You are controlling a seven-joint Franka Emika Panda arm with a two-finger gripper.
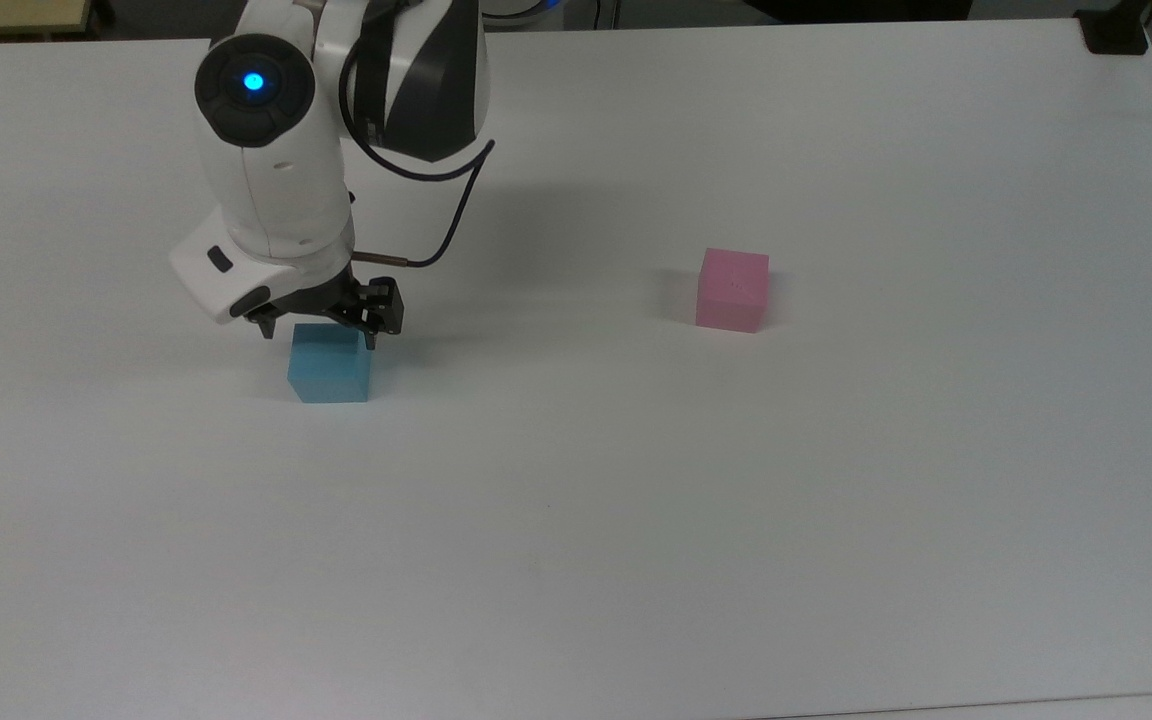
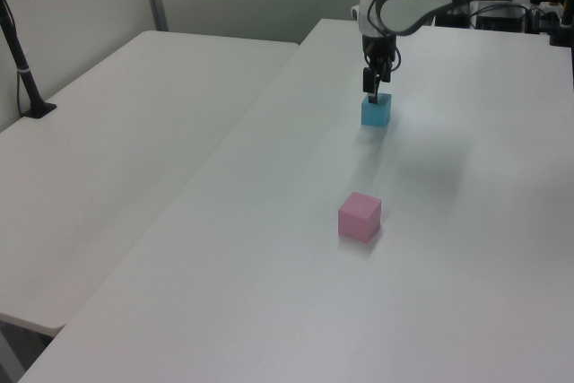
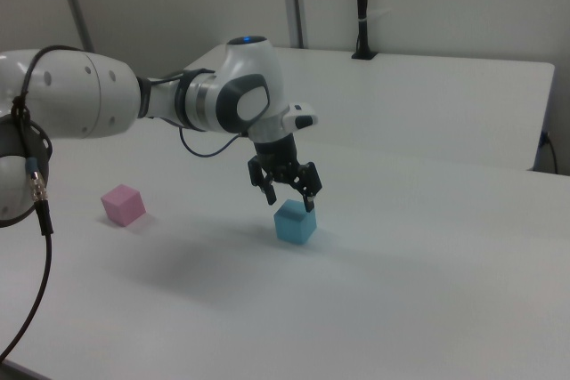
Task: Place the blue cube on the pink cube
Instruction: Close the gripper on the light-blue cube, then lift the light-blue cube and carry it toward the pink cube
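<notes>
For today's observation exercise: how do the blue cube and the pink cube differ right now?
Colour: the blue cube is sky blue, the pink cube pale pink. Position: the open gripper straddles the blue cube's top, while the pink cube sits alone, well apart. Both look alike in size and rest flat on the table.

White table [image 1: 636,550]; second table [image 2: 134,132] beside; black pole [image 3: 361,6].

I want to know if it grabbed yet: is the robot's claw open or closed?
Open. In the right view the gripper has its fingers spread apart, just above the blue cube.
</notes>
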